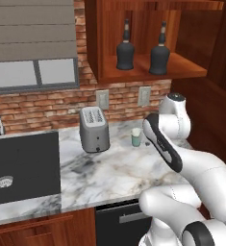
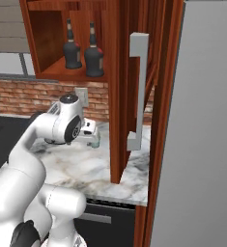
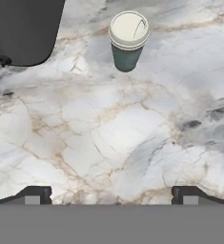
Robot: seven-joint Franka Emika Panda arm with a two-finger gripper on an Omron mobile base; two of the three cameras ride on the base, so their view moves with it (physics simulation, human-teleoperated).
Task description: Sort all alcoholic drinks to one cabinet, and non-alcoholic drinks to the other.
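1. We see our gripper [image 3: 111,195] poised over the marble counter [image 3: 108,133] with its jaws spread wide and nothing between them, aimed at the pale green cup [image 3: 127,40] with the white lid that stands upright farther along the stone.

2. The two black liquor bottles [image 1: 125,45] [image 1: 159,49] stand side by side on the shelf of the wide wooden wall cabinet [image 1: 148,72], so we judge the alcoholic half of the sort to be in place, which is why the arm now works low at the counter.

3. The cup, a non-alcoholic drink, sits near the brick backsplash [image 1: 47,103], to the right of the steel toaster [image 1: 94,129] and apart from it; we judge it the next thing to be lifted.

4. We cannot pick out the slim teal bottle or the narrower cabinet from here.

5. The toaster's dark rounded side [image 3: 23,31] lies left of the approach; the marble between fingers and cup is bare. A tall wooden panel with a grey handle [image 2: 139,91] rises at the right.
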